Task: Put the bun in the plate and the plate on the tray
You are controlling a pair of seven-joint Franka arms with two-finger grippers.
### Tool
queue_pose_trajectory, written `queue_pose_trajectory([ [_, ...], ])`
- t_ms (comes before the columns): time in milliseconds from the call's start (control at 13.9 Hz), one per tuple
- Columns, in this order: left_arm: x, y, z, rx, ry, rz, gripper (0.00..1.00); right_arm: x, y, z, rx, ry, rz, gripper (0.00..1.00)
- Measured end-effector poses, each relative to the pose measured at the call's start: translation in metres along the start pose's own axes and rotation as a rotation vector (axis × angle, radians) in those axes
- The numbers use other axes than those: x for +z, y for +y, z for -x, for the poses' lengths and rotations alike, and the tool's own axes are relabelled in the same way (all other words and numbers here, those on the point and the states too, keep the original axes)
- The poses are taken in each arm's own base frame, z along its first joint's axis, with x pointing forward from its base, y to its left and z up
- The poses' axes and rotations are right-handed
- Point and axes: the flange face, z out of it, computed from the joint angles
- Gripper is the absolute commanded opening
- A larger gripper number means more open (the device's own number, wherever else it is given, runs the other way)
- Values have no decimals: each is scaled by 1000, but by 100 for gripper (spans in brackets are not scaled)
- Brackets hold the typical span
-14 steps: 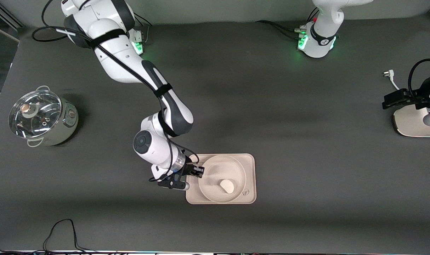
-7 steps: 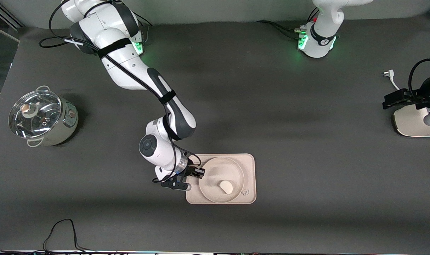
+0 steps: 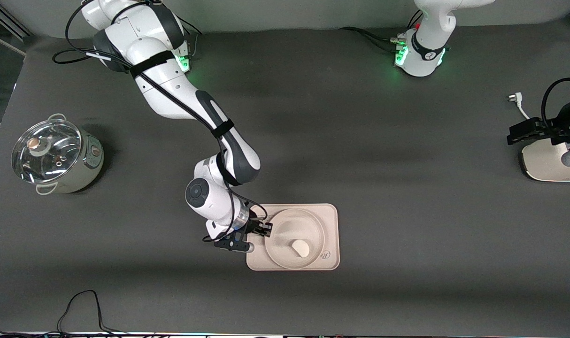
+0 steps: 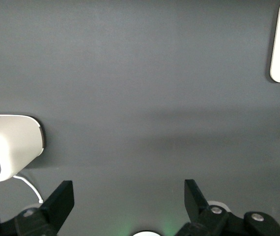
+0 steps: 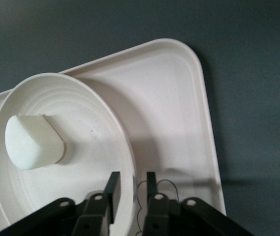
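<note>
Since the earlier frames, my right hand [image 3: 265, 230] has lowered the plate [image 3: 285, 223] flat onto the tray [image 3: 329, 216] and begun to part its fingers.

Moving across the front view from the right arm's end of the worktop [image 3: 360, 141]:

1. Pot [image 3: 55, 157]: a lidded pot stands well apart from the task items. Not involved.
2. Right hand: positioned at the plate rim on the side toward the right arm's end of the tray. In the right wrist view the fingers [image 5: 112, 189] stand narrow, one on each side of the rim, with a slight gap showing. I judge the grip to be releasing, not holding.
3. Plate, bun, tray: the bun [image 3: 300, 247] lies in the plate, on its part nearer the front camera. The plate rests on the tray.
4. Left hand [image 4: 127, 196]: hangs wide open and empty over bare worktop at the left arm's end, beside a white appliance [image 3: 548, 162]. This arm waits.

Meaning for the task: both placements appear complete. Remaining action, in my judgement, is to clear the right hand from the rim without dragging the plate.
</note>
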Motion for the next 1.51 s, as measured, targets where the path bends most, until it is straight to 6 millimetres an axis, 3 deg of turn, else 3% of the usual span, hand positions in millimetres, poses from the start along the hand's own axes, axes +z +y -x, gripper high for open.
queue_pose_trajectory([
  [216, 0, 0, 0, 0, 0, 0, 100, -14, -10, -4, -7, -1, -12, 100],
  [360, 0, 0, 0, -1, 0, 0, 100, -44, -19, -11, -17, -40, -3, 100],
  [577, 0, -2, 0, -3, 0, 0, 100, -131, -22, -28, -66, -103, 73, 100],
  [793, 1, -2, 0, -4, -1, 0, 100, -251, -13, -35, -100, -161, 180, 100],
  [937, 1, -2, 0, -4, -1, 0, 100, -330, 8, -32, -88, -183, 223, 100],
  [1153, 0, -3, -1, -4, -1, 0, 100, -429, 62, -20, -109, -189, 245, 100],
  [1369, 0, -3, -1, -5, 0, 1, 100, -500, 129, -5, -161, -197, 277, 100],
  [1514, 0, -3, -1, -5, 0, 1, 100, -525, 160, 1, -169, -198, 305, 100],
])
